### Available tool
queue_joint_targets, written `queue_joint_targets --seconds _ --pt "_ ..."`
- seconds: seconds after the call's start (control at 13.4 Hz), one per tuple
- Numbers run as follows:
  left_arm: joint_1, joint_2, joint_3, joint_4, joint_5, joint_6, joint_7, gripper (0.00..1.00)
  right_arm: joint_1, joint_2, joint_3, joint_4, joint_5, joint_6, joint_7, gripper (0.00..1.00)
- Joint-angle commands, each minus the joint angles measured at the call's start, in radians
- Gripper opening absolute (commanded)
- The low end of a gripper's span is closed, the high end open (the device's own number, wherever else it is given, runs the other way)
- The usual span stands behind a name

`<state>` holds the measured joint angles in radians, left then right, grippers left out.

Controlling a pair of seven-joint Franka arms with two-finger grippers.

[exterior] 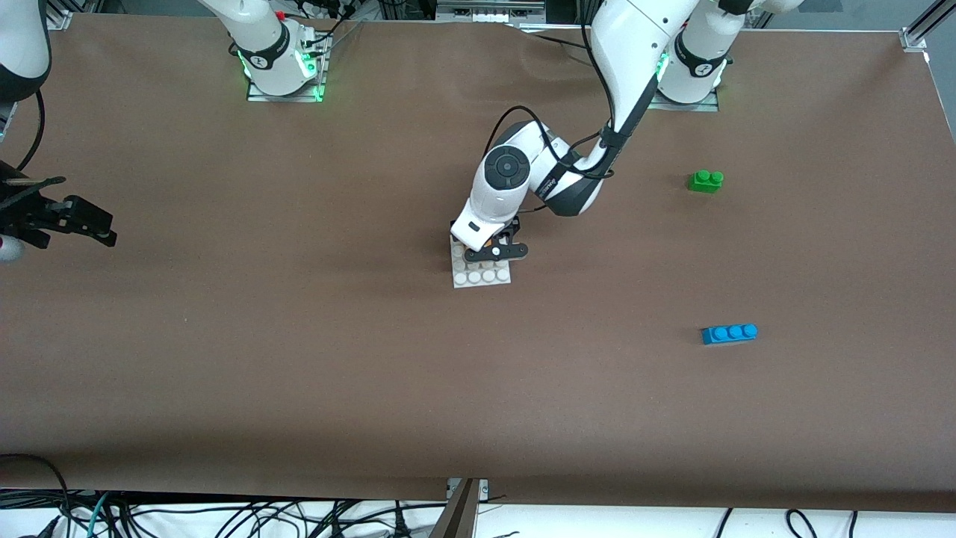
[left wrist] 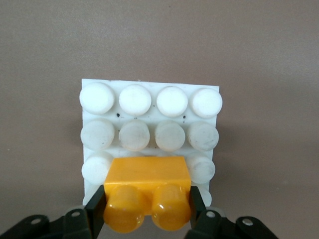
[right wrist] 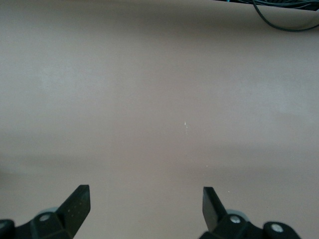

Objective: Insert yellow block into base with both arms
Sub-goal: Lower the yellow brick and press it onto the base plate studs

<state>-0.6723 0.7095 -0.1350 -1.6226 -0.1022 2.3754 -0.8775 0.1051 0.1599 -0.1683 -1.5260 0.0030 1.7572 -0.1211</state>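
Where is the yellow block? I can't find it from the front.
The yellow block is held in the left gripper over the base, mid-table.

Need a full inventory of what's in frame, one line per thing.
Base: 1, white, mid-table.
Yellow block: 1, orange-yellow, held by the left end effector over the base's edge farthest from the front camera.
Green brick: 1, green, toward the left arm's end, farther from the front camera than the blue brick.
Blue brick: 1, blue, toward the left arm's end.
Table: 1, brown.
Left end effector: black, shut on the yellow block.
Right end effector: black, open, waits over bare table at the right arm's end.
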Motion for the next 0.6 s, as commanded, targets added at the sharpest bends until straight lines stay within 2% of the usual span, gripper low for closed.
queue_joint_targets --seconds 0.0,0.22,0.37,0.52 --pt "-0.013 0.035 0.008 0.027 0.012 -0.021 -0.041 0.56 -0.008 0.009 0.007 0.027 -0.008 -0.016 -0.014 1.00" --pt "-0.013 0.054 0.008 0.029 0.013 -0.016 -0.069 0.71 -0.008 0.009 0.007 0.027 -0.008 -0.016 -0.014 1.00" --pt "-0.013 0.056 0.008 0.029 0.012 -0.016 -0.070 0.72 -0.008 0.009 0.007 0.027 -0.008 -0.016 -0.014 1.00" --pt "-0.009 0.048 0.009 0.029 0.012 -0.018 -0.069 1.00 -0.008 0.009 0.007 0.027 -0.008 -0.016 -0.014 1.00"
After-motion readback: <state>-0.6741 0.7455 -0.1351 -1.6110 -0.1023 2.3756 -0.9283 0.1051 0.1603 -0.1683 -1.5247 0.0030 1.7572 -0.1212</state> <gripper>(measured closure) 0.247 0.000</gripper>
